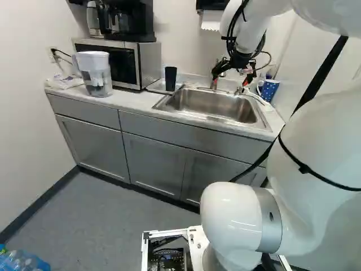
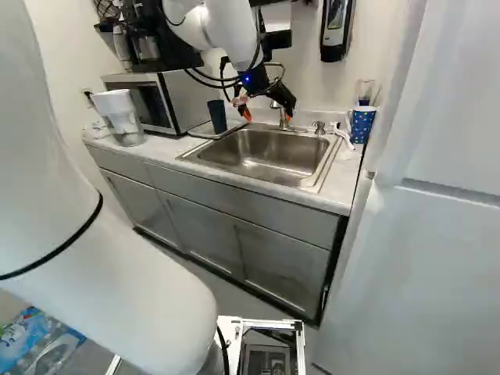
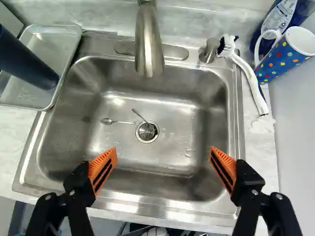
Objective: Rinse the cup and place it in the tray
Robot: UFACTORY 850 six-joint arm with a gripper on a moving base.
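Note:
My gripper (image 2: 267,116) hangs over the sink, its fingers wide apart; in the wrist view the gripper (image 3: 163,164) has nothing between its orange pads. A tall dark cup (image 3: 23,59) stands in the metal tray (image 3: 65,63), left of the sink in both base views; this cup (image 1: 170,78) is clear of the gripper. A blue mug with coloured dots (image 3: 284,55) stands on the counter at the sink's other side, its white handle toward the sink. The faucet (image 3: 149,44) reaches over the steel sink (image 3: 157,93).
Two small spoons lie by the drain (image 3: 147,131). A white brush (image 3: 251,78) lies between sink and mug, near a blue bottle (image 3: 280,19). Microwave (image 1: 148,63) and water pitcher (image 1: 96,73) stand beyond the tray. A wall borders the mug's side.

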